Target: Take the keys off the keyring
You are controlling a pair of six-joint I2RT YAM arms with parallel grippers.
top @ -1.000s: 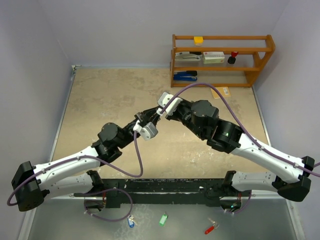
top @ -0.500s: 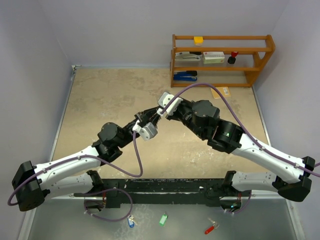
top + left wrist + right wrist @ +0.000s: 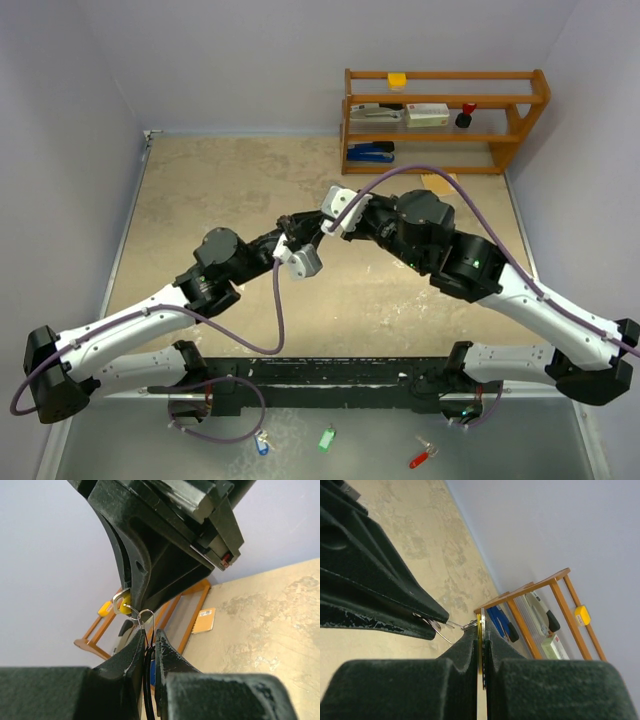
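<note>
- Silver wire and a yellow tab are all that shows of the work. Top view: left gripper (image 3: 296, 236) and right gripper (image 3: 320, 228) meet tip to tip above the middle of the table (image 3: 200, 190). The keys are too small to make out here.
- Left wrist view: left gripper's jaws are nearly together on a thin dark strip. Wire of the keyring (image 3: 136, 609) loops just above the tips. The yellow-headed key (image 3: 121, 602) lies against the right gripper's finger. The shelf (image 3: 187, 615) is far behind.
- Right wrist view: right gripper's jaws are pinched flat on the yellow-headed key, seen edge-on. The keyring wire leaves the left gripper's tips just to the left.
- Judgement: this is the threading-off step. Keep the left pinch firm and walk the key along the wire toward its split in small turns, without pulling the arms apart. A hard tug would likely drag the wire from the left jaws.
</note>
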